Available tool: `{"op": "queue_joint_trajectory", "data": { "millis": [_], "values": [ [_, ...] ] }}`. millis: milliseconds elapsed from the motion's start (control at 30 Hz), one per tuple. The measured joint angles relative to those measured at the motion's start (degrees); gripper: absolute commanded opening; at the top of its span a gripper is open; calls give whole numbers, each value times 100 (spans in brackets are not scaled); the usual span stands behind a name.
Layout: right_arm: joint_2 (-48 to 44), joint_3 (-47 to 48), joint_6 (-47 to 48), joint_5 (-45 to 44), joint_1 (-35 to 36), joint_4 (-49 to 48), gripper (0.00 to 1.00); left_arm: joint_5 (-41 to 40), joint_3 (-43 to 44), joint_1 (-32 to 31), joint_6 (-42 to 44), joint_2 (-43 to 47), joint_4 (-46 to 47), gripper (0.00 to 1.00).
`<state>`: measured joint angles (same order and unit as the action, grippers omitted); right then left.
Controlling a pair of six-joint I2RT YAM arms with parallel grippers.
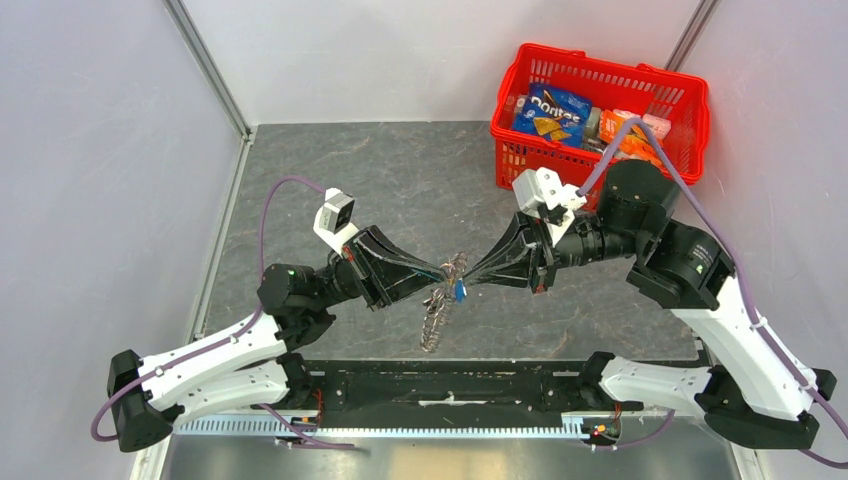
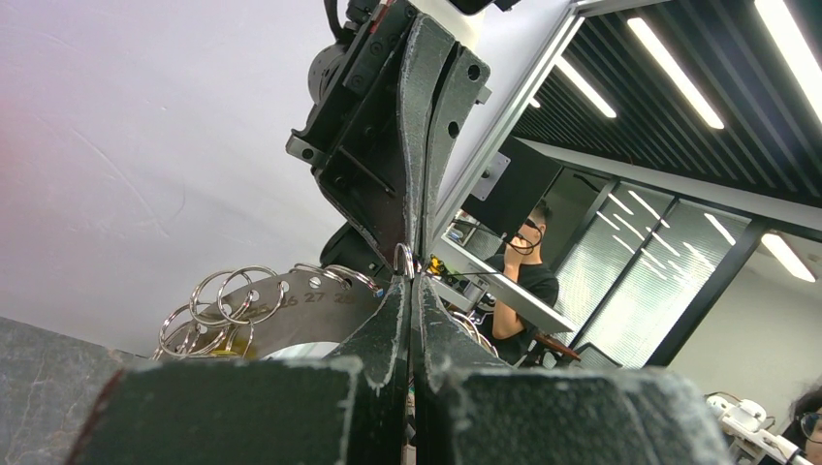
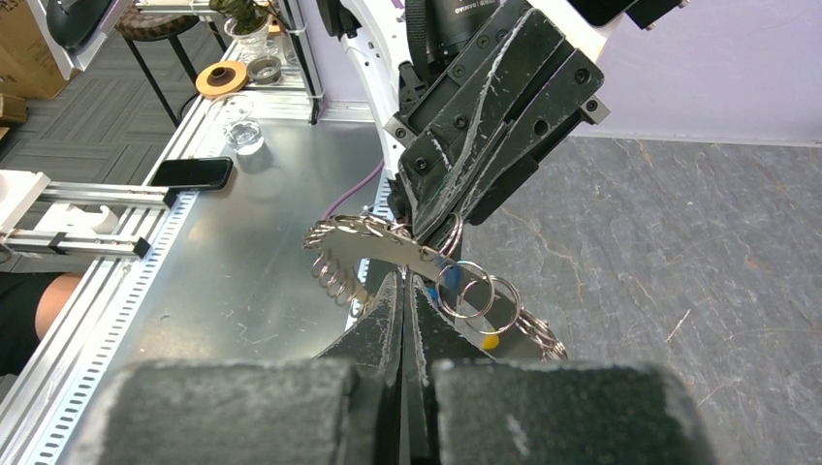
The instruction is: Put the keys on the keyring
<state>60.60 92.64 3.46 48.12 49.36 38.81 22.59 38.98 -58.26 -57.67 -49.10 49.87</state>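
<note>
Open grey slate of the table (image 1: 330, 180) runs behind and to the left of the arms, right up to the side walls (image 1: 100, 150). A red basket (image 1: 515, 155) of snacks fills the far right corner, close behind the right arm's wrist. The two arms meet nose to nose over the middle of the table. The left gripper (image 1: 441, 268) and the right gripper (image 1: 469, 272) each have their fingers pressed together on the keyring (image 1: 455, 266), which is held up between their tips (the wrist views show a numbered metal strip crowded with split rings). Its loose end dangles toward the near edge. A blue-headed key (image 1: 459, 291) hangs just below the tips, seemingly on the ring, though the view is too coarse to be sure.
</note>
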Motion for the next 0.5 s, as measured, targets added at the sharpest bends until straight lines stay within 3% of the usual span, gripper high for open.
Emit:
{"op": "queue_joint_trajectory", "data": {
  "millis": [500],
  "values": [
    [-50, -37, 22, -81, 31, 70, 0, 0, 0, 0, -2, 0, 7, 2]
  ]
}}
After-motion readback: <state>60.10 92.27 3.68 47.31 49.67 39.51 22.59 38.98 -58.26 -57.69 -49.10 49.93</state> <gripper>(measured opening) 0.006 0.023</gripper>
